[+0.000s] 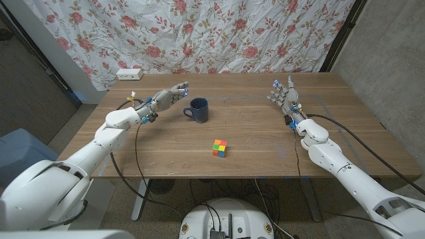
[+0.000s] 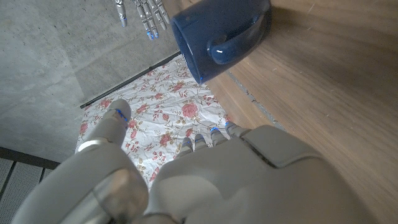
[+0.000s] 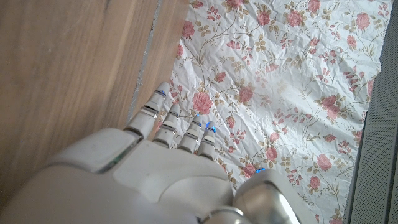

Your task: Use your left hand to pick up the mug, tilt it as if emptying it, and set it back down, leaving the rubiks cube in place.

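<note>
A dark blue mug [image 1: 197, 109] stands upright on the wooden table [image 1: 252, 143], its handle turned toward my left hand. My left hand [image 1: 170, 95] hovers open just left of and slightly behind the mug, fingers apart and holding nothing. In the left wrist view the mug [image 2: 221, 37] sits beyond my left hand [image 2: 205, 180], handle facing the camera. A rubiks cube [image 1: 220, 148] lies nearer the front edge, right of the mug. My right hand [image 1: 283, 93] hovers open at the far right, fingers pointing toward the back; it also appears in the right wrist view as my right hand [image 3: 155, 168].
A white power strip [image 1: 130, 74] lies at the table's back left corner. A floral cloth [image 1: 199, 33] hangs behind the table. Cables run along both arms.
</note>
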